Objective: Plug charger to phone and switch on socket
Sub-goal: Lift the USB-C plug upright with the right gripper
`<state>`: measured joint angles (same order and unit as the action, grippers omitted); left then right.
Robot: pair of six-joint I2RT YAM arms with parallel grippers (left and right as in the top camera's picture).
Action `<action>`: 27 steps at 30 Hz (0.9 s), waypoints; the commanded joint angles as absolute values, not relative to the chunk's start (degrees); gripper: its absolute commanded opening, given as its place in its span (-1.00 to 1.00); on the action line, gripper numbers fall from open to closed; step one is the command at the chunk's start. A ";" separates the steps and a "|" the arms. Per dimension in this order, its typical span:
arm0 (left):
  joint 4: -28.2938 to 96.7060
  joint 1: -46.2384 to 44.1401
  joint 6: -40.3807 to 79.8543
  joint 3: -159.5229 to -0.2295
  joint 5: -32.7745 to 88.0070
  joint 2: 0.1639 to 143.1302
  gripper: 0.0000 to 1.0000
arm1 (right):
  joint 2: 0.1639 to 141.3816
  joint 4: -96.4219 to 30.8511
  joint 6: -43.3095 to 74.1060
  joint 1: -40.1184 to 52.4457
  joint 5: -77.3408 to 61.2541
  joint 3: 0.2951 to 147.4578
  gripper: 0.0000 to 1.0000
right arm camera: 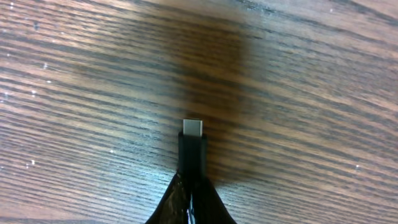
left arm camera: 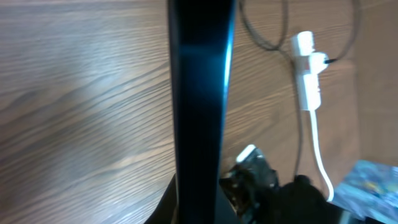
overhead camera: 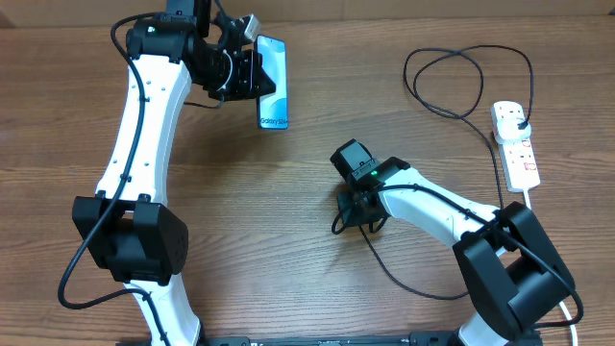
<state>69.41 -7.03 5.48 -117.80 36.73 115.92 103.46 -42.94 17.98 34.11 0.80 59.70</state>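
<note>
The left gripper (overhead camera: 257,77) clasps the phone (overhead camera: 274,65) at upper centre-left, the right gripper (overhead camera: 359,208) pinches the charger (overhead camera: 480,48) mid-frame, and the socket (overhead camera: 516,144) lies far right.

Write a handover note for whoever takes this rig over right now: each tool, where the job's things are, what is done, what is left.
Left tool: shut on the phone, held at the upper centre-left of the table, screen towards the overhead camera.
Right tool: shut on the charger just behind its connector tip, which pokes out bare over mid-table.
Socket: lies at the right edge; the charger's white plug appears seated in it.
Done: phone and connector end both gripped.
Left: bring the tip into the phone's port, then press the socket switch; whether it is on cannot be read.
</note>
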 commanded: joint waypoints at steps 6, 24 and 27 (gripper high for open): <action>63.11 -7.16 -0.27 -118.61 59.70 115.77 -0.92 | 103.35 -47.33 17.82 30.39 -4.93 70.06 -0.92; 56.14 -7.16 0.45 -118.61 76.79 115.77 -0.92 | 88.99 -39.70 19.62 27.33 -24.82 75.00 -0.93; 56.16 -7.16 1.30 -118.61 77.41 115.77 -0.91 | 86.48 -39.72 20.88 28.14 -20.71 75.00 -0.93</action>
